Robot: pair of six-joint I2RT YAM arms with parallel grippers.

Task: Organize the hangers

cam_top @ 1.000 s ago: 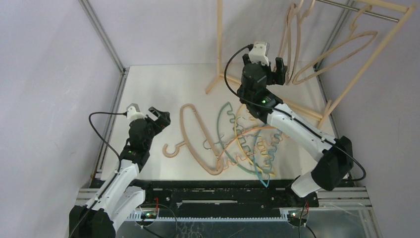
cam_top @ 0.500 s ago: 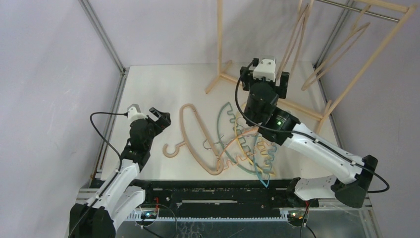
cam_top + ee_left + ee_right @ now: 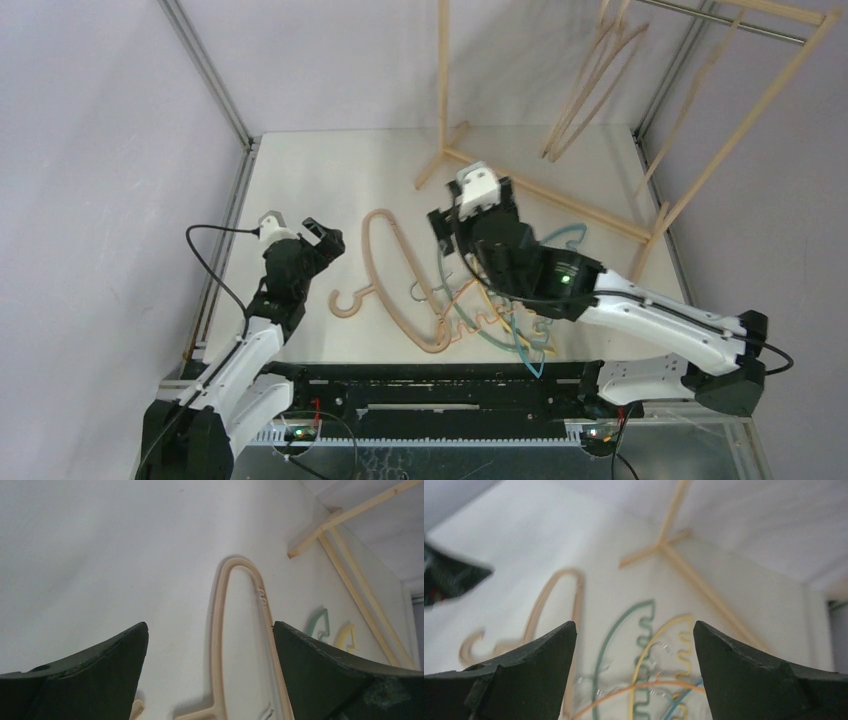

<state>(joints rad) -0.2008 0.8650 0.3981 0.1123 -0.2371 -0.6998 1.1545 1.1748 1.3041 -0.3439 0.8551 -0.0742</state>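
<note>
A beige wooden hanger (image 3: pixel 385 270) lies flat on the table, its hook to the left. Right of it lies a tangled pile of thin wavy hangers: teal (image 3: pixel 616 630), yellow (image 3: pixel 659 635), orange (image 3: pixel 624 692) and blue (image 3: pixel 679 697). Three more beige hangers (image 3: pixel 590 85) hang on the rack at the back right. My left gripper (image 3: pixel 322 240) is open and empty just left of the flat beige hanger (image 3: pixel 217 630). My right gripper (image 3: pixel 470 207) is open and empty, held above the left side of the coloured pile (image 3: pixel 500 310).
The pale wooden rack's base rail (image 3: pixel 560 195) crosses the table at the back right, its upright (image 3: pixel 443 70) and metal rod (image 3: pixel 720 18) above. Metal frame posts (image 3: pixel 205 70) edge the table. My left gripper shows in the right wrist view (image 3: pixel 449 577).
My right arm has swung from the rack at the back right down and left to above the coloured pile. The hung beige hangers have turned on the rod. My left arm has not moved.
</note>
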